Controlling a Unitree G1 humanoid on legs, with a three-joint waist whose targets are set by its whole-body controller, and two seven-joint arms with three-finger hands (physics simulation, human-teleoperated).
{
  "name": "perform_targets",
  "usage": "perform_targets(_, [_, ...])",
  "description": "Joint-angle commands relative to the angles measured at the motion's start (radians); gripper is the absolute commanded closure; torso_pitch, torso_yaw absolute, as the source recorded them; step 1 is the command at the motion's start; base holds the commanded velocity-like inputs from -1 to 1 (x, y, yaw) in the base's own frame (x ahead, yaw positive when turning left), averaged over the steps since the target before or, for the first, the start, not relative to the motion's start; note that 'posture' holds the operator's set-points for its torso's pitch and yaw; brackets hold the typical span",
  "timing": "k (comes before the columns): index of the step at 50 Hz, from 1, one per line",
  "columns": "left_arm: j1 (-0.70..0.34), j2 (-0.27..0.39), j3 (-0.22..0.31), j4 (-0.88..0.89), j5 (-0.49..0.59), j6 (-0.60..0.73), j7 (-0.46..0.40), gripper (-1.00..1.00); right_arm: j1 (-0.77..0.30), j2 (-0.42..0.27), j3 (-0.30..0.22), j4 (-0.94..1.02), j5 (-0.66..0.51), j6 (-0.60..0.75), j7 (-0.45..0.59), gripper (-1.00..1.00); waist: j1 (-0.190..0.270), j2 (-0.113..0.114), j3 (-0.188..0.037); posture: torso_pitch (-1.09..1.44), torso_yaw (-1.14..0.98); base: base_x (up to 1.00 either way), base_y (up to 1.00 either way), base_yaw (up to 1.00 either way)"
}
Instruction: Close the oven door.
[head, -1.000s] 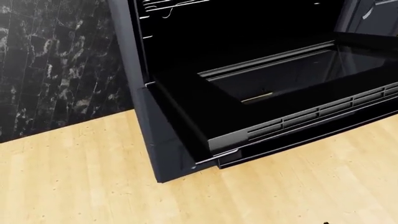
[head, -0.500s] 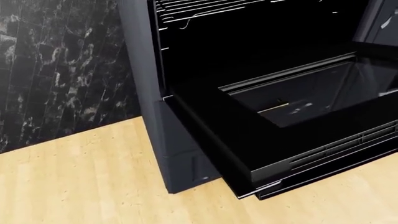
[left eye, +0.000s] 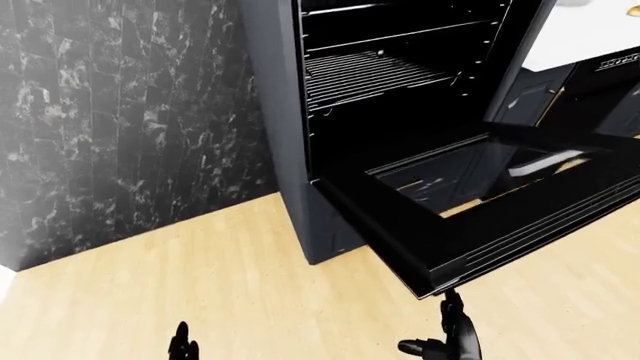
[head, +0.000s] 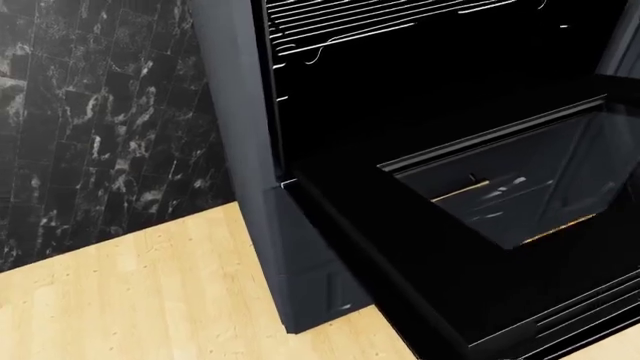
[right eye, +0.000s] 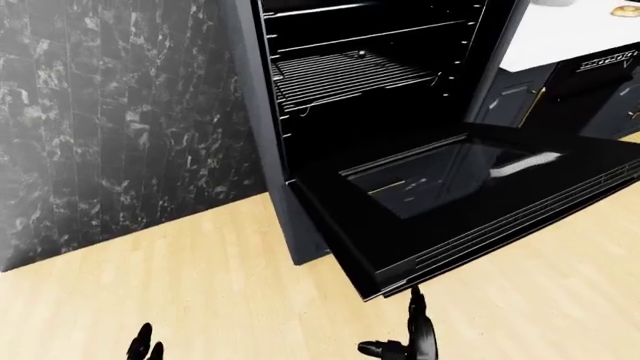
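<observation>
Two hands show at the bottom of the left-eye view. Right hand (left eye: 452, 342) sits low-centre, one finger pointing straight up w/ its tip just under the front edge of the oven door (left eye: 470, 217), another finger sticking out to the left, so fingers are spread & pinching nothing. Touching the door or not: can't tell. Left hand (left eye: 182, 346) is only dark fingertips at the bottom edge over the wood floor (left eye: 200, 285); fingers' state can't be told. Door is dropped open, lying roughly flat, hinged at the oven (left eye: 400, 82) opening, free edge toward the view's bottom right, long axis running lower-left to upper-right. Wire racks (left eye: 370, 71) sit inside the cavity.

Head view: no hands. Door (head: 420, 247) fills the lower right, glass panel facing up, vent slots along its outer edge. Oven's dark side panel (head: 250, 150) stands upright at centre, black marble wall (head: 90, 127) to the left, floor below.

Right-eye view: nearly same pic. Right hand (right eye: 412, 339) again has its raised finger below the door's front lip, near the corner; left hand (right eye: 146, 343) low left.
</observation>
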Motion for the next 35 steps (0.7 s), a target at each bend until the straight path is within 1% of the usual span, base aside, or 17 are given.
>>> perform_targets(1, [-0.012, 0.003, -0.002, -0.017, 0.002, -0.022, -0.008, -1.0, -0.014, -0.022, -0.011, -0.026, 0.013, -0.033, -0.012, -1.0, -0.003, -0.01, -0.007, 0.0, 0.0, 0.12, 0.15, 0.0])
perform_targets(5, [-0.012, 0.003, -0.001, -0.017, 0.002, -0.023, -0.009, -1.0, -0.013, -0.021, -0.011, -0.026, 0.014, -0.035, -0.009, -1.0, -0.002, -0.057, -0.003, 0.0, 0.0, 0.13, 0.15, 0.0])
perform_targets(7, [-0.012, 0.003, 0.0, -0.017, 0.002, -0.024, -0.01, -1.0, -0.012, -0.02, -0.01, -0.026, 0.013, -0.035, -0.009, -1.0, -0.001, -0.095, -0.008, 0.0, 0.0, 0.13, 0.16, 0.0])
perform_targets(8, [-0.013, 0.004, 0.0, -0.017, 0.002, -0.023, -0.011, -1.0, -0.012, -0.02, -0.011, -0.026, 0.014, -0.035, -0.009, -1.0, -0.002, -0.127, -0.017, 0.0, 0.0, 0.13, 0.16, 0.0])
perform_targets(10, [-0.013, 0.005, 0.001, -0.017, 0.002, -0.022, -0.012, -1.0, -0.011, -0.02, -0.01, -0.026, 0.014, -0.036, -0.009, -1.0, -0.014, -0.094, -0.012, 0.0, 0.0, 0.13, 0.16, 0.0])
perform_targets(14, [-0.012, 0.003, -0.001, -0.017, 0.002, -0.024, -0.01, -1.0, -0.01, -0.019, -0.009, -0.027, 0.014, -0.037, -0.011, -1.0, -0.02, -0.092, -0.015, 0.0, 0.0, 0.13, 0.17, 0.0])
perform_targets(16, [-0.013, 0.004, -0.001, -0.017, 0.002, -0.023, -0.01, -1.0, -0.01, -0.019, -0.009, -0.027, 0.014, -0.038, -0.01, -1.0, -0.02, -0.077, -0.008, 0.0, 0.0, 0.12, 0.18, 0.0])
perform_targets(17, [-0.013, 0.004, -0.001, -0.017, 0.001, -0.024, -0.01, -1.0, -0.01, -0.018, -0.011, -0.026, 0.017, -0.039, -0.005, -1.0, -0.022, -0.075, 0.008, 0.0, 0.0, 0.0, 0.0, 0.0])
perform_targets(19, [-0.013, 0.005, -0.001, -0.017, 0.001, -0.022, -0.011, -1.0, -0.007, -0.016, -0.002, -0.026, 0.006, -0.049, -0.001, -1.0, -0.033, -0.037, -0.002, 0.0, 0.0, 0.0, 0.0, 0.0])
perform_targets(21, [-0.013, 0.005, -0.001, -0.017, 0.003, -0.023, -0.01, -1.0, -0.009, -0.016, -0.004, -0.026, 0.006, -0.058, -0.005, -1.0, -0.03, 0.028, -0.013, 0.0, 0.0, 0.0, 0.0, 0.0])
perform_targets(22, [-0.013, 0.005, -0.001, -0.017, 0.003, -0.024, -0.01, -1.0, -0.009, -0.018, 0.003, -0.025, -0.011, -0.076, -0.022, -1.0, -0.03, -0.033, 0.0, 0.0, 0.0, 0.0, 0.0, 0.0])
perform_targets(25, [-0.012, 0.005, -0.003, -0.017, 0.006, -0.025, -0.007, -1.0, -0.006, -0.024, 0.014, -0.021, -0.06, -0.079, -0.11, -1.0, -0.016, -0.055, 0.0, 0.0, 0.0, 0.0, 0.0, 0.0])
perform_targets(26, [-0.013, 0.005, -0.003, -0.017, 0.007, -0.025, -0.008, -1.0, 0.007, -0.026, 0.032, -0.019, -0.103, -0.159, -0.135, -1.0, -0.017, -0.062, -0.003, 0.0, 0.0, 0.0, 0.0, 0.0])
perform_targets(27, [-0.013, 0.006, -0.003, -0.017, 0.008, -0.024, -0.007, -1.0, 0.01, -0.029, 0.041, -0.016, -0.142, -0.184, -0.201, -1.0, -0.011, -0.057, -0.008, 0.0, 0.0, 0.0, 0.0, 0.0])
perform_targets(30, [-0.014, 0.005, -0.003, -0.017, 0.009, -0.024, -0.006, -1.0, 0.011, -0.022, -0.002, -0.017, -0.101, -0.168, -0.14, -1.0, -0.009, -0.056, -0.022, 0.0, 0.0, 0.0, 0.0, 0.0])
perform_targets(31, [-0.014, 0.005, -0.004, -0.017, 0.01, -0.025, -0.006, -1.0, 0.009, -0.016, -0.031, -0.018, -0.048, -0.143, -0.064, -1.0, -0.009, -0.056, -0.024, 0.0, 0.0, 0.0, 0.0, 0.0])
perform_targets(35, [-0.013, 0.004, -0.005, -0.018, 0.011, -0.027, -0.004, -1.0, 0.009, -0.015, -0.022, -0.019, -0.038, -0.133, -0.072, -1.0, -0.011, -0.061, -0.029, 0.0, 0.0, 0.0, 0.0, 0.0])
